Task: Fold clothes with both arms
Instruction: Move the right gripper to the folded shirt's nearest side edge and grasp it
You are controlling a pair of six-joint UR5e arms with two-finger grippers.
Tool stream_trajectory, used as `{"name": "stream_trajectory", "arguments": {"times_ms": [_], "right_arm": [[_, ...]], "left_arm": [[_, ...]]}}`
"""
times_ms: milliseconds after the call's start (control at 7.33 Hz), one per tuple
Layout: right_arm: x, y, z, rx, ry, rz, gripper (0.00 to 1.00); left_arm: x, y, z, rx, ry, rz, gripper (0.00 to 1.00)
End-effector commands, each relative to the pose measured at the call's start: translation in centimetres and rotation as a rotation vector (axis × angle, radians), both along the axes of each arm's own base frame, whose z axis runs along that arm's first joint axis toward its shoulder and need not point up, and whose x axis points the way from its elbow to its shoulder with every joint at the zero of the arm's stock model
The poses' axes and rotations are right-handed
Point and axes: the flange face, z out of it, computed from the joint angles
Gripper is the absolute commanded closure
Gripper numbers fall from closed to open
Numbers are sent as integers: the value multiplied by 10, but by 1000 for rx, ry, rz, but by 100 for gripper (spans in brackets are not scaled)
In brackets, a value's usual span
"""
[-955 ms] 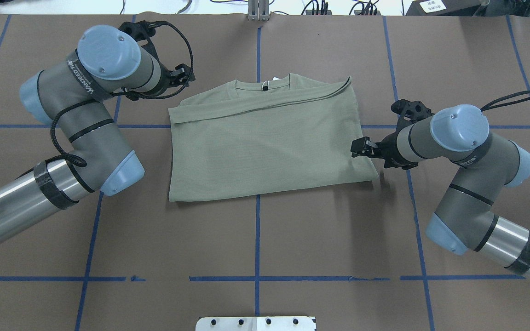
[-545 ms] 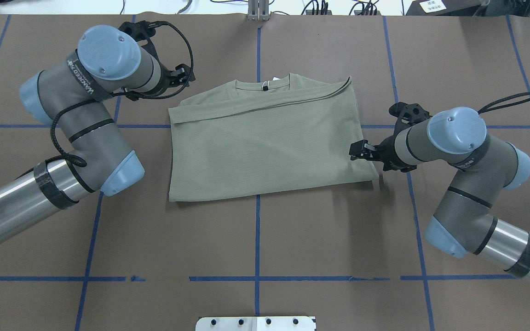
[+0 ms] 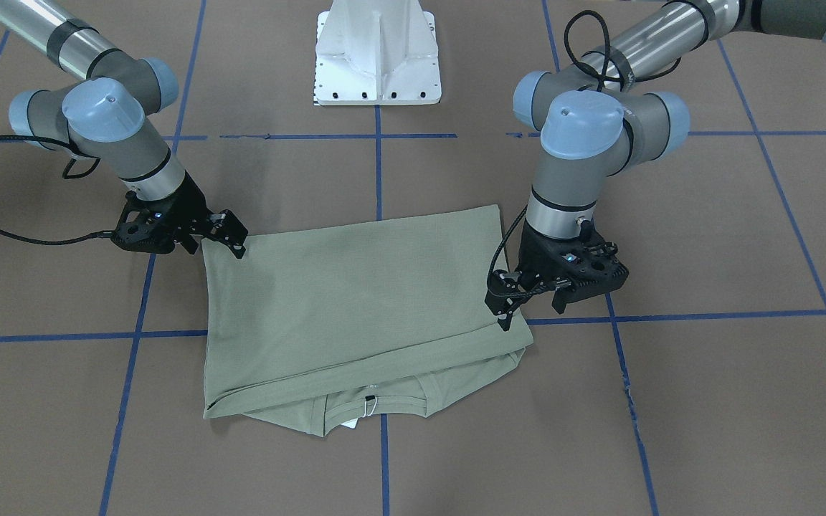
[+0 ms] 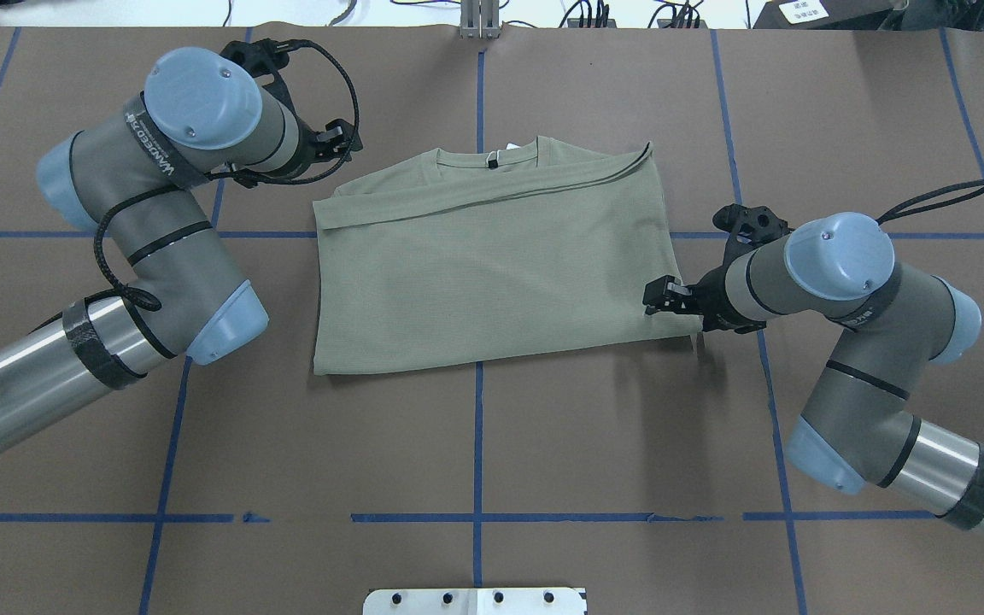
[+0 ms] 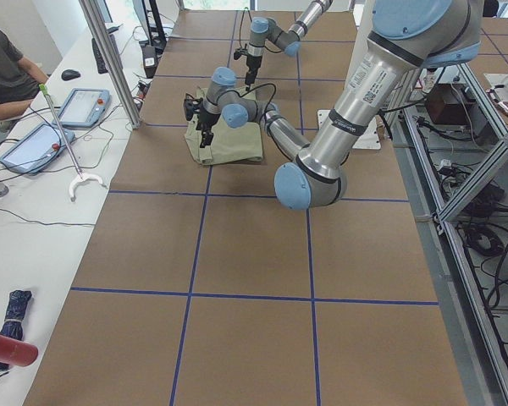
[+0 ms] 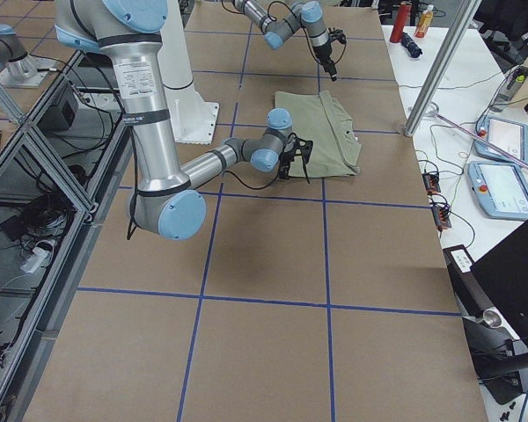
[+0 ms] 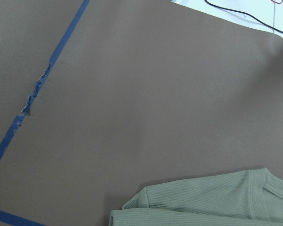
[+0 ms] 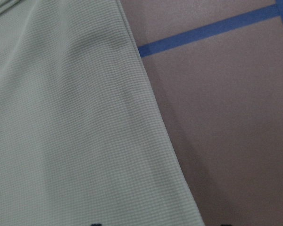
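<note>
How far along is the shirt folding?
Partway. The shirt already lies folded into a flat rectangle, sleeves folded in, collar showing. The right arm has open jaws by its near right corner; the left arm hangs beside the far left corner. Likely another fold remains.

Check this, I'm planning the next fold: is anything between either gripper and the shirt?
Nothing visible. The right gripper is at the right edge of the shirt, close to its near corner; the left gripper is by the far-left corner, with only bare table between.

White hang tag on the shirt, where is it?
Overhead view: white hang tag at the sage-green knit shirt's collar, far edge, beside the central blue tape line.
</note>
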Motion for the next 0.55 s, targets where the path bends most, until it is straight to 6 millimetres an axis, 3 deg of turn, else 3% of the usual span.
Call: {"name": "stream_trajectory", "arguments": {"times_ms": [0, 409], "right_arm": [[2, 2, -7, 6, -13, -5, 99], [9, 9, -4, 1, -17, -14, 100]], "left_arm": [[3, 2, 0, 0, 0, 5, 0], [3, 2, -1, 0, 2, 6, 0]]}}
